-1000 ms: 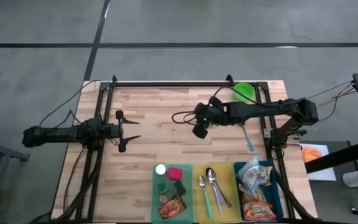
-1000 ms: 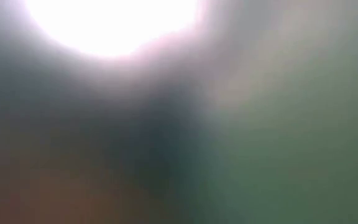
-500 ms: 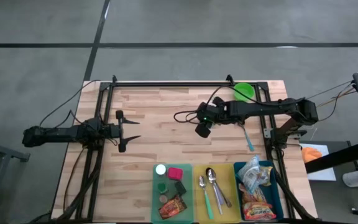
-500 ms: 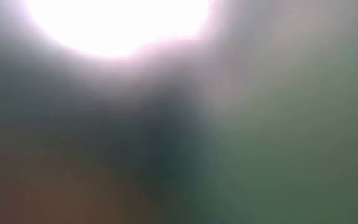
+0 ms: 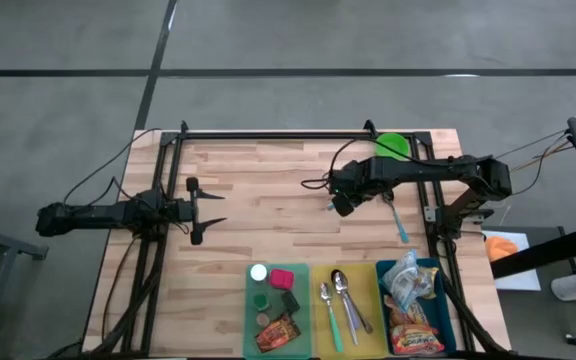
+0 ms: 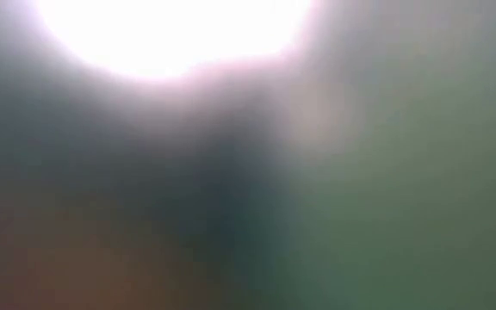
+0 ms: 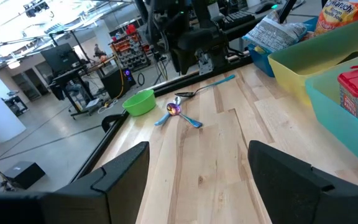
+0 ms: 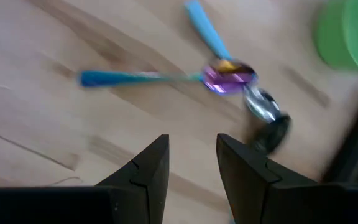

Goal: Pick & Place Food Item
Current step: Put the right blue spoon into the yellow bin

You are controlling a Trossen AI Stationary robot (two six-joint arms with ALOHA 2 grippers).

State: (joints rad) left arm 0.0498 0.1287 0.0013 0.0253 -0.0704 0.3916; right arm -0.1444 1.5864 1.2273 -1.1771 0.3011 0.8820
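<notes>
Food packets lie in the trays at the table's near edge: snack bags (image 5: 410, 300) in the blue tray (image 5: 448, 312) and an orange packet (image 5: 277, 331) in the green tray (image 5: 250, 312). My right gripper (image 5: 342, 203) hangs over the table's right half, pointing steeply down, open with nothing between its fingers (image 8: 191, 163). Below it lie blue-handled spoons (image 8: 226, 77) and beside them a green bowl (image 8: 352, 31). My left gripper (image 5: 206, 210) waits open at the table's left side (image 7: 197, 180). The low view is a blur.
A yellow tray (image 5: 325, 322) with spoons and a green utensil sits between the green and blue trays. A blue-handled spoon (image 5: 399, 222) lies by the right rail. The green bowl (image 5: 393, 147) stands at the far right corner. Bare wood spreads across the table's middle (image 5: 268, 225).
My right gripper has moved toward the table's right edge and a little down, tipping from a shallow slant to point steeply downward and rolling about its own axis. Its finger gap looks unchanged.
</notes>
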